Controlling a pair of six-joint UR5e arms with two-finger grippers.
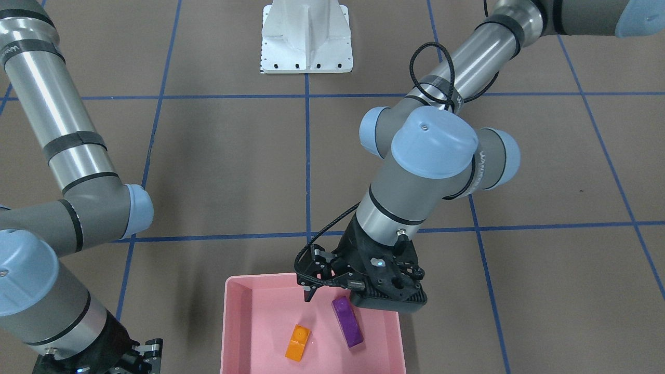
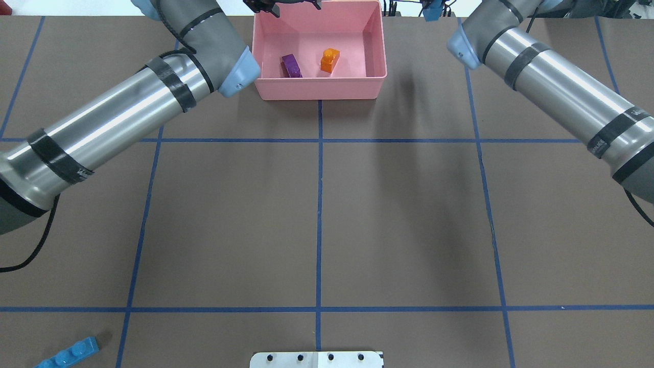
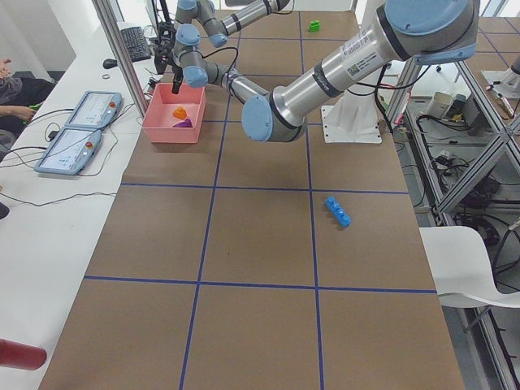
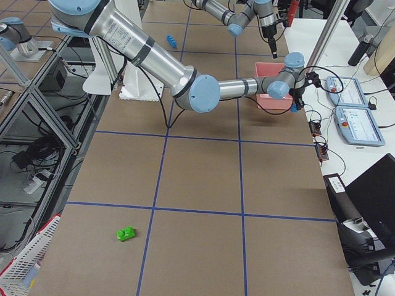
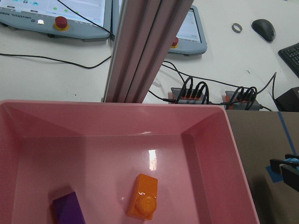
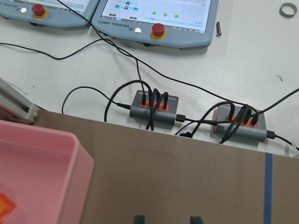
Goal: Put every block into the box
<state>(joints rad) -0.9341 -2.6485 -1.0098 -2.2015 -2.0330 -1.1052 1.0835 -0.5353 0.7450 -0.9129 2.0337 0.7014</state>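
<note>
Nearest, at the overhead frame's lower left, the long blue lies slantwise on the table, well apart from both grippers. Green sits far off too. Purple and orange lie in the box. Left gripper hangs spread and empty over it. Right gripper seems pinched narrow on a tiny blue, just outside the box's wall; the box lies frame-left of it. Five blocks, one box.
</note>
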